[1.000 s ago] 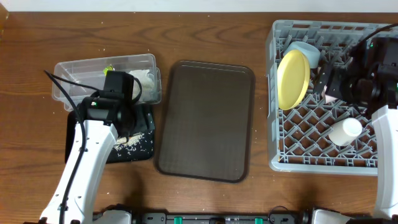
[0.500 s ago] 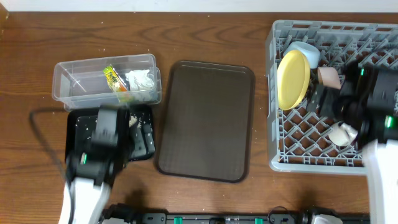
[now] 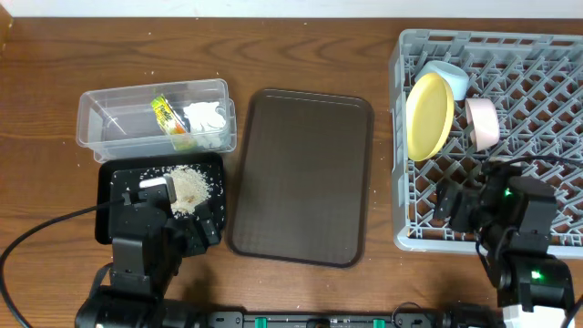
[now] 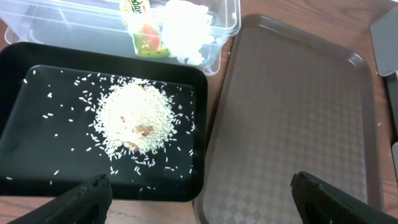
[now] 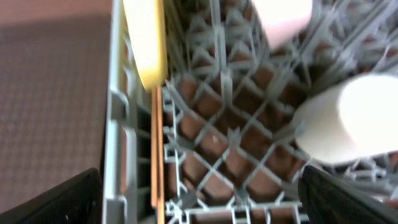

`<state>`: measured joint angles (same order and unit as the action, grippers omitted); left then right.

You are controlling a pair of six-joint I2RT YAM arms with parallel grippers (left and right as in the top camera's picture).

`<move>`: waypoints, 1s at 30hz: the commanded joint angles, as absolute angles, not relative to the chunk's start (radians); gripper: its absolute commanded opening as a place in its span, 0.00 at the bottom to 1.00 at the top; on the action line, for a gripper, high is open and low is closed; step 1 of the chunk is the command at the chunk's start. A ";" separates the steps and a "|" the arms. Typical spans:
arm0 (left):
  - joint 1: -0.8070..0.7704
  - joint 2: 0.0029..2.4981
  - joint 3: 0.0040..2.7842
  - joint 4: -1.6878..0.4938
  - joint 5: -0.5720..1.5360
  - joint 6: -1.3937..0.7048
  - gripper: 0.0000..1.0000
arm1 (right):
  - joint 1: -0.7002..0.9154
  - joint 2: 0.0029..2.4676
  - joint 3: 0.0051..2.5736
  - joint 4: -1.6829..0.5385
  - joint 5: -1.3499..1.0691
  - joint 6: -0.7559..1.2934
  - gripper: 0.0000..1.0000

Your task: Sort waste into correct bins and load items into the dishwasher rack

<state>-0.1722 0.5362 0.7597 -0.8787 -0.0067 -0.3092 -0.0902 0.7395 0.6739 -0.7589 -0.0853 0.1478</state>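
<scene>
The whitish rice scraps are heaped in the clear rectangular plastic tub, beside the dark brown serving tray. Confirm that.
Wrong bin. The whitish rice scraps are heaped in the shallow black rectangular tray, not the clear rectangular plastic tub. That black tray does lie beside the dark brown serving tray. The left wrist view shows it plainly.

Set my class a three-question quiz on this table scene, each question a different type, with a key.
1. True or false: the rice scraps lie in the black tray.
2. Short answer: which two pieces of waste sit in the clear tub?
3. Multiple choice: the yellow plate is A) flat in the black tray, B) in the clear tub, C) on edge in the grey rack.
Key: 1 true; 2 the printed wrapper and the white napkin; 3 C.
</scene>
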 commanded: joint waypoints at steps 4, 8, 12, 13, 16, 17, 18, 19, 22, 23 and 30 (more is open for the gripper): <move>-0.176 0.535 0.751 -0.881 -0.012 -0.297 0.95 | -0.082 0.745 0.651 -0.836 -0.076 0.141 0.99; -0.176 0.535 0.751 -0.881 -0.012 -0.297 0.95 | -0.082 0.746 0.651 -0.881 -0.076 0.141 0.99; -0.176 0.535 0.751 -0.880 -0.012 -0.297 0.95 | -0.082 0.746 0.651 -0.883 -0.076 0.141 0.99; -0.176 0.535 0.751 -0.881 -0.012 -0.297 0.95 | -0.082 0.746 0.651 -0.883 -0.076 0.141 0.99; -0.176 0.535 0.751 -0.881 -0.012 -0.297 0.95 | -0.082 0.746 0.651 -0.883 -0.076 0.141 0.99; -0.176 0.535 0.751 -0.881 -0.012 -0.297 0.95 | -0.082 0.746 0.651 -0.883 -0.076 0.141 0.99; -0.176 0.535 0.751 -0.881 -0.012 -0.297 0.95 | -0.082 0.746 0.651 -0.883 -0.076 0.141 0.99; -0.176 0.535 0.751 -0.881 -0.012 -0.297 0.95 | -0.082 0.746 0.651 -0.883 -0.075 0.141 0.99; -0.176 0.535 0.751 -0.881 -0.012 -0.297 0.95 | -0.079 0.734 0.649 -0.886 -0.076 0.141 0.99; -0.176 0.535 0.751 -0.881 -0.012 -0.297 0.95 | -0.077 0.714 0.645 -0.882 -0.076 0.141 0.99; -0.176 0.535 0.751 -0.881 -0.012 -0.297 0.95 | -0.035 0.527 0.568 -0.685 -0.086 0.089 0.99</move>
<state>-0.1722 0.5365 0.7597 -0.8818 -0.0067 -0.3092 -0.0696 0.6003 0.6083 -0.7238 -0.0795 0.1349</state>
